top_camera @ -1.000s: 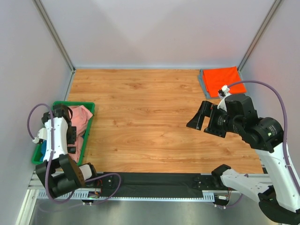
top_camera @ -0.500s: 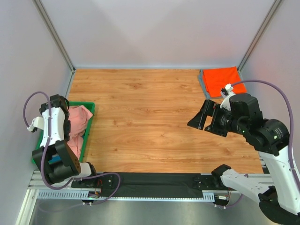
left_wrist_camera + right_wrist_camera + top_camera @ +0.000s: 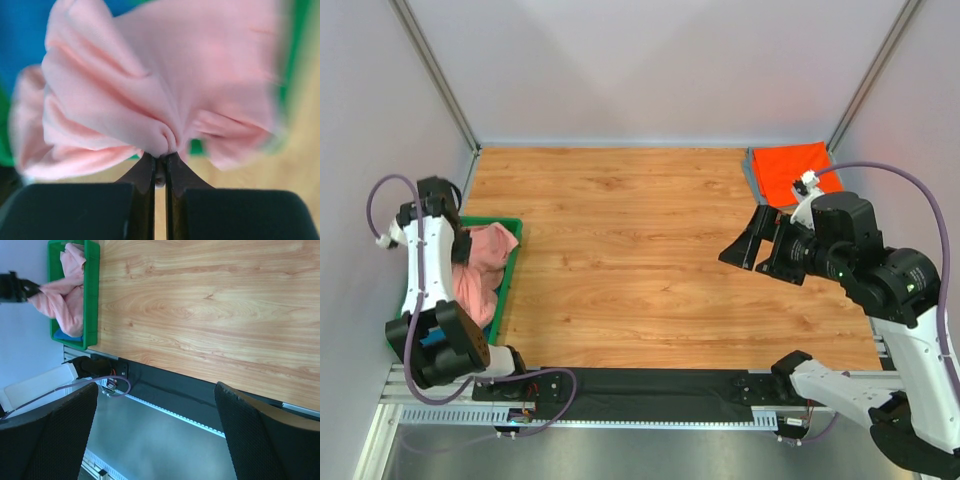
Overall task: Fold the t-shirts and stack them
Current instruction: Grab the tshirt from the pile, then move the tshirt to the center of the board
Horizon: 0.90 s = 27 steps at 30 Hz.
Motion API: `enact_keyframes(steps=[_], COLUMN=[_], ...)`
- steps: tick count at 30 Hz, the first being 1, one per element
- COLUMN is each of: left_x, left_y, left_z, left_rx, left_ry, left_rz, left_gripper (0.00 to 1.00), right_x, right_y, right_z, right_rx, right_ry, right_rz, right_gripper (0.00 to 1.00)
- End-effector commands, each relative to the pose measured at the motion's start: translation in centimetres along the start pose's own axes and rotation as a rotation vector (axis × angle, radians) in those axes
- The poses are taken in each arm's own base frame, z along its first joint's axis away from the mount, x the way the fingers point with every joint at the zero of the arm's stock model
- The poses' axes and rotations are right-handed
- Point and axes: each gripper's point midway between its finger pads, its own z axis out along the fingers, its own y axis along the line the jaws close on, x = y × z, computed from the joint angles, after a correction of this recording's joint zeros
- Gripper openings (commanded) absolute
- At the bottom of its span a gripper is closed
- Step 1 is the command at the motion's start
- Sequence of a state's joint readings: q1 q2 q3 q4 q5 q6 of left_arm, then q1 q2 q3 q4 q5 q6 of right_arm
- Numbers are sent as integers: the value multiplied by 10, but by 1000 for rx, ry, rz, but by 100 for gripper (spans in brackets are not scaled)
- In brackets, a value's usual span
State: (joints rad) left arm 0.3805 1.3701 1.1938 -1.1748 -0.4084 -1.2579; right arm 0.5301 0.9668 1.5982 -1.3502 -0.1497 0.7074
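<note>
Pinches a gathered fold of the salmon-pink t-shirt [image 3: 150, 90] in the left gripper [image 3: 160, 167], jaws pressed together on the cloth; holds that tee crumpled and softly pleated, stretched from the jaws down into the green bin [image 3: 508, 280] at the desk's [image 3: 620, 250] left edge, lower folds lying over a teal-blue t-shirt [image 3: 67, 335]; carries the right gripper [image 3: 752, 250] spread wide and empty above the desk's right side; shows an orange-red t-shirt [image 3: 798, 170] folded flat on a grey t-shirt [image 3: 750, 175] in the far right corner.
</note>
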Motion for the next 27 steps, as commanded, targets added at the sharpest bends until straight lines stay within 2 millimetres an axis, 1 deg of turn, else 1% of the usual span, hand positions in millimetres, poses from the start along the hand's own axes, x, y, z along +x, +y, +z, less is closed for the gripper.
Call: enact_keyframes(steps=[1, 2, 3, 4, 5, 6, 7, 8, 9, 10, 11, 13, 14, 15, 16, 17, 18, 19, 20, 21, 22, 23, 24, 25, 26, 27], left_x=[-16, -1, 1, 9, 31, 33, 48, 72, 77, 91, 111, 133, 153, 179, 187, 208, 236, 251, 264, 285, 297, 305, 318, 323, 326, 326], left_y=[-101, -122, -137, -145, -154, -154, -158, -153, -145, -143, -130, -113, -101, -98, -85, -74, -64, -45, -37, -22, -10, -4, 13, 20, 29, 32], left_z=[-128, -168, -222, -252, -282, -333, -352, -383, -414, -424, -440, -446, -451, -423, -417, -407, -365, -354, -335, -290, -271, -253, -216, -198, -182, -176], left_rx=[613, 767, 931, 1030, 1119, 1256, 1308, 1397, 1484, 1513, 1558, 1585, 1616, 1551, 1552, 1533, 1426, 1401, 1358, 1241, 1186, 1144, 1045, 993, 944, 922], left_ry=[-18, -18, -1, 11, 57, 91, 130, 175, 197, 227, 270, 311, 338, 373, 397, 450, 499, 527, 538, 556, 580, 594, 624, 635, 641, 634], left_rz=[136, 216, 242, 278, 346, 365, 405, 469, 494, 533, 589, 658, 715, 772, 798, 838, 902, 952, 982, 1038, 1067, 1084, 1128, 1156, 1190, 1218], left_gripper=[0, 0, 0, 0, 0, 0, 0, 0, 0, 0, 0, 0, 0, 0, 0, 0, 0, 1, 4, 6, 12, 15, 20, 34, 42, 46], right_x=[6, 3, -1, -4, -7, -14, -16, -18, -22, -24, -25, -25, -27, -24, -22, -20, -19, -13, -9, -7, 1, 5, 8, 10, 16, 16], right_y=[-7, -4, -3, -1, -1, 1, 0, 0, 0, -1, -2, -8, -14, -21, -25, -29, -35, -45, -51, -57, -66, -71, -74, -76, -82, -82], right_z=[-14, -17, -17, -18, -19, -22, -22, -23, -24, -24, -25, -23, -23, -20, -19, -17, -17, -11, -8, -6, 1, 4, 8, 12, 19, 23], right_rx=[29, 18, 19, 17, 20, 28, 38, 43, 55, 64, 73, 93, 122, 148, 161, 175, 198, 235, 259, 282, 315, 329, 336, 340, 357, 346], right_ry=[10, -6, -18, -30, -40, -65, -68, -77, -91, -97, -105, -111, -128, -127, -124, -122, -131, -110, -102, -100, -73, -61, -50, -44, -23, -29], right_rz=[-29, -36, -38, -44, -50, -52, -53, -58, -60, -58, -54, -49, -44, -32, -27, -20, -5, 2, 9, 13, 25, 28, 34, 45, 46, 50], right_gripper=[100, 100, 100, 100, 100, 100, 99, 99, 99, 99, 99, 99, 99, 99, 98, 98, 98, 97, 97, 97, 95, 95, 94, 93, 92, 92])
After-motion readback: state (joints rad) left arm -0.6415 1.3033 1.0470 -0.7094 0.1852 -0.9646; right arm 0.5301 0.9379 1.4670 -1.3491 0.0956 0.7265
